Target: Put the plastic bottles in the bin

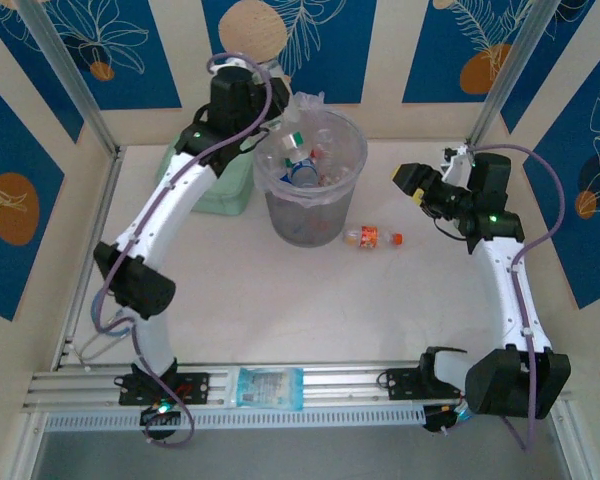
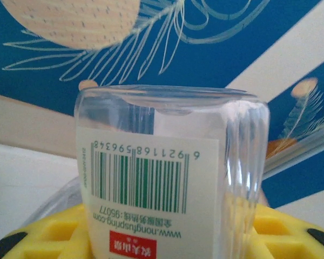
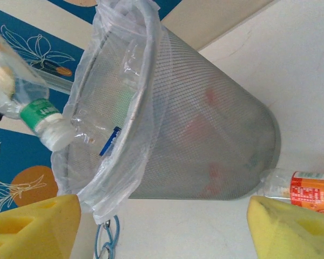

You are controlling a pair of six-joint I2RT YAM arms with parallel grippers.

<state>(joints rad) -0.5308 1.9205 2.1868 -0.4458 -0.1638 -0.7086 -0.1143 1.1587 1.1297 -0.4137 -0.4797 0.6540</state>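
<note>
My left gripper (image 1: 262,97) is shut on a clear plastic bottle (image 2: 167,162) with a white barcode label, which stands between the yellow pads (image 2: 54,232). From the right wrist, that bottle (image 3: 29,105) hangs cap-down at the bin's rim, just outside the liner. The bin (image 1: 310,180) is a tall grey mesh bucket with a clear bag liner (image 3: 124,81) and holds several bottles. Another bottle (image 1: 372,237) with an orange label and red cap lies on the table against the bin's right base. My right gripper (image 1: 417,188) stands open to its right, fingers (image 3: 289,226) apart, nothing between them.
A mint-green flat case (image 1: 220,190) lies left of the bin under my left arm. A blue ring (image 3: 105,243) lies at the table's front left. A small packet (image 1: 270,387) rests on the front rail. The table in front of the bin is bare.
</note>
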